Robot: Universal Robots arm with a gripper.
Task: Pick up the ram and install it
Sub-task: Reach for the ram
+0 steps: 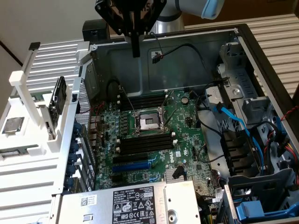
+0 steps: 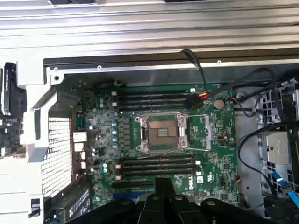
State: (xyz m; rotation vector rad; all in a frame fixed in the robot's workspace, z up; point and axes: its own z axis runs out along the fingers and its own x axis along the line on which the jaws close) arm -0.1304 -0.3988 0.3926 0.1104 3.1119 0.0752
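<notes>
The gripper (image 1: 136,52) hung high over the far side of the open computer case (image 1: 187,51). Its dark fingers (image 2: 160,189) seemed pressed together with nothing between them. What we took for the ram (image 1: 58,100) sat low in the white rack (image 1: 28,88) at the exterior view's left, outside the case and well apart from the gripper. It looked green, and we could not make out its chips. Its long axis ran roughly across that view. We judged the pick not yet made. A good grasp would open the fingers, set them across the stick's thin faces near mid-length, and lift along the rack's slot without twisting, sparing the contact edge.
</notes>
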